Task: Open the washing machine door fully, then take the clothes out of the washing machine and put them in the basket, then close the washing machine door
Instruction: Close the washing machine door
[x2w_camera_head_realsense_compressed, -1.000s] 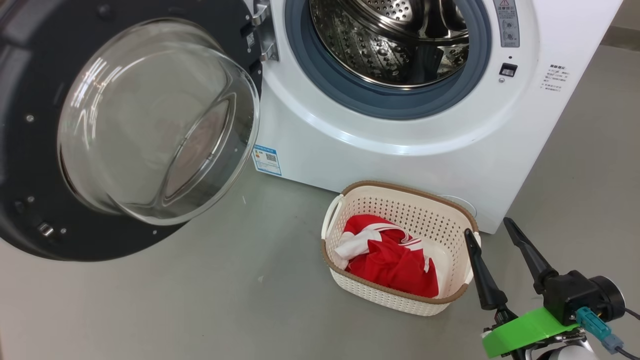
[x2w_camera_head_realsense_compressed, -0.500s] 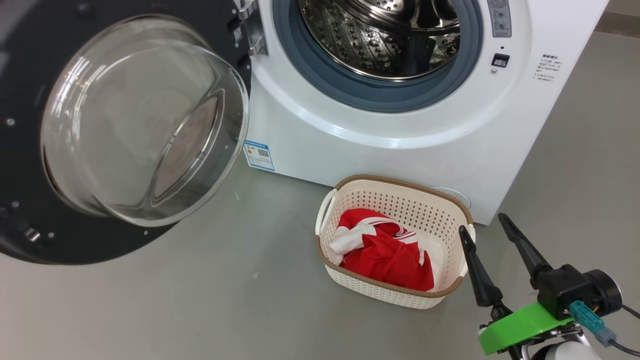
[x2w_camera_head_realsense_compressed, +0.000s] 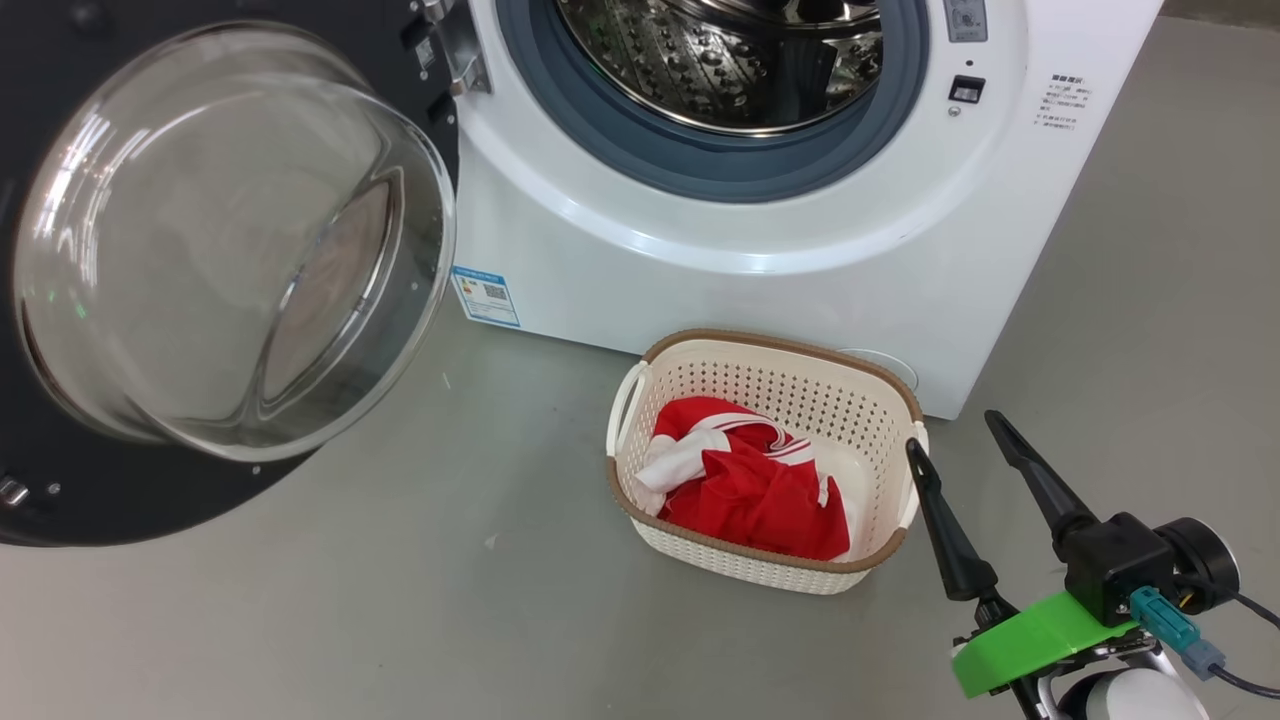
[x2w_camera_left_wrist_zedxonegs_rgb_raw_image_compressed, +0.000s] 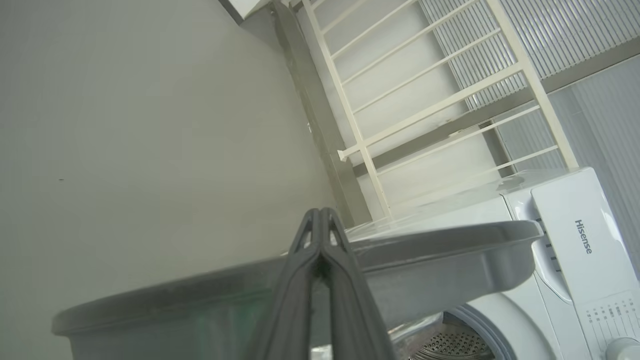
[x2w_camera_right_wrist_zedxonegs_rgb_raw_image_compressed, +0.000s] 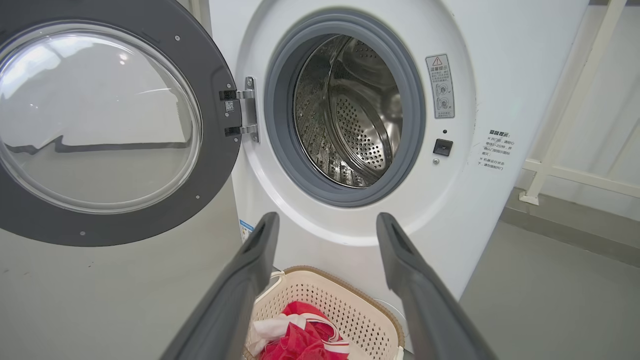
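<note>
The washing machine (x2w_camera_head_realsense_compressed: 760, 270) stands at the far side of the grey floor (x2w_camera_head_realsense_compressed: 400, 620), and its steel drum (x2w_camera_head_realsense_compressed: 720, 60) shows bare inside the grey gasket (x2w_camera_head_realsense_compressed: 700, 175). The washing machine door (x2w_camera_head_realsense_compressed: 225, 260) is swung wide open to the left on its hinge (x2w_camera_head_realsense_compressed: 455, 50), with the bulging glass porthole facing the near side. A small blue label (x2w_camera_head_realsense_compressed: 485, 297) sits low on the machine's front, near the door. The basket (x2w_camera_head_realsense_compressed: 765, 343) rests on the floor just in front of the machine's lower right corner. The clothes (x2w_camera_head_realsense_compressed: 750, 490) lie bunched inside it, red with white bands, towards its left end. The right gripper (x2w_camera_head_realsense_compressed: 951, 430) hangs just to the right of the basket, near its right handle. Its jaws are spread wide with nothing between them, and in the right wrist view they frame the basket below the drum opening. The left gripper (x2w_camera_left_wrist_zedxonegs_rgb_raw_image_compressed: 320, 215) has its jaws pressed together with nothing seen in them. In the left wrist view its tips point past the grey edge of the open door, towards a white railing (x2w_camera_left_wrist_zedxonegs_rgb_raw_image_compressed: 400, 100) beyond the machine. Whether the tips touch the door cannot be told.
</note>
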